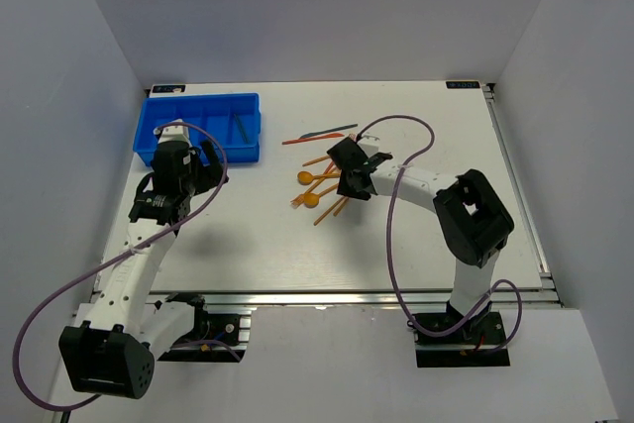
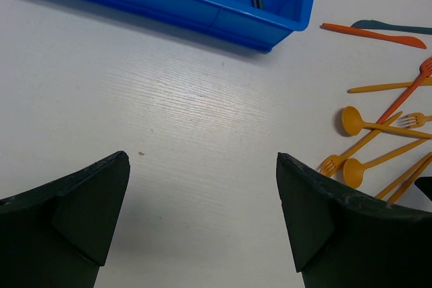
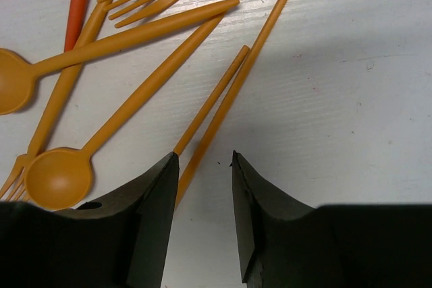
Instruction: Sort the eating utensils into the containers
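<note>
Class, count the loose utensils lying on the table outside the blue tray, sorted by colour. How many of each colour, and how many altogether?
Orange utensils: 7
Red utensils: 2
Dark blue utensils: 1
Total in view: 10

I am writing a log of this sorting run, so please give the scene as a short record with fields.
tray: blue tray, far left of the table, two dark sticks inside
loose utensils: orange pile of spoons, forks and sticks; red knife and dark knife beyond it
left claw: open, over bare table near the tray
right claw: narrowly open, low over two orange sticks
</note>
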Controlling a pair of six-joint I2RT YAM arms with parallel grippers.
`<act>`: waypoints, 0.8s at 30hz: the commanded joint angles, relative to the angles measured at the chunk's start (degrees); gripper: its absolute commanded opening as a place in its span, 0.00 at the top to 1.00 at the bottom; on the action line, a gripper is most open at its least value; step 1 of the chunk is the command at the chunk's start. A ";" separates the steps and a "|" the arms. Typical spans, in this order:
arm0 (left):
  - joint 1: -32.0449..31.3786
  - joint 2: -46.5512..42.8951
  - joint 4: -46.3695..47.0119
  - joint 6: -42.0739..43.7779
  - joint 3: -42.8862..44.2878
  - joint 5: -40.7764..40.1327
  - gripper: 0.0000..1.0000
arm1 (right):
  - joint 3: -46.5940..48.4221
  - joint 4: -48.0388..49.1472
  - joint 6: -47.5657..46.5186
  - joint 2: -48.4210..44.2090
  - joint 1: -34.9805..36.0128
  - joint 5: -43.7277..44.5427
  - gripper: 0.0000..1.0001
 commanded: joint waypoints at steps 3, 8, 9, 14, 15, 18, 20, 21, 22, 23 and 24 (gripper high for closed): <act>0.06 -1.33 0.78 0.58 -0.56 1.03 0.02 | 1.65 -1.70 2.97 2.22 0.34 1.86 0.58; 0.06 -1.07 0.61 0.76 -0.38 0.95 0.02 | 1.47 -1.70 3.33 3.54 0.34 1.59 0.58; 0.06 -1.07 0.61 0.76 -0.38 0.95 0.02 | 1.56 -1.44 3.42 3.80 0.34 1.42 0.58; 0.06 -1.07 0.61 0.76 -0.47 1.04 0.02 | 2.17 -1.96 3.85 5.74 0.25 1.07 0.59; 0.06 -1.07 0.69 0.76 -0.38 1.21 0.02 | 1.48 -1.35 4.03 5.74 0.25 0.63 0.60; 0.06 -0.89 0.69 0.76 -0.47 1.30 0.02 | 0.51 -1.61 5.52 5.21 0.17 1.06 0.70; 0.06 -0.98 0.69 0.76 -0.47 1.30 0.02 | -1.16 -2.05 6.49 4.08 -0.10 1.41 0.80; 0.06 -0.90 0.69 0.76 -0.47 1.30 0.02 | -2.04 -2.14 6.93 3.46 -0.53 1.59 0.82; 0.06 -0.89 0.69 0.76 -0.47 1.39 0.02 | -3.79 -1.97 7.37 2.84 -0.97 1.59 0.84; 0.06 -0.98 0.69 0.76 -0.56 1.39 0.02 | -4.76 -1.70 7.37 1.71 -1.24 1.51 0.88; -0.02 -0.98 0.61 0.76 -0.47 1.39 0.02 | -5.73 -1.44 7.46 1.00 -2.20 1.33 0.91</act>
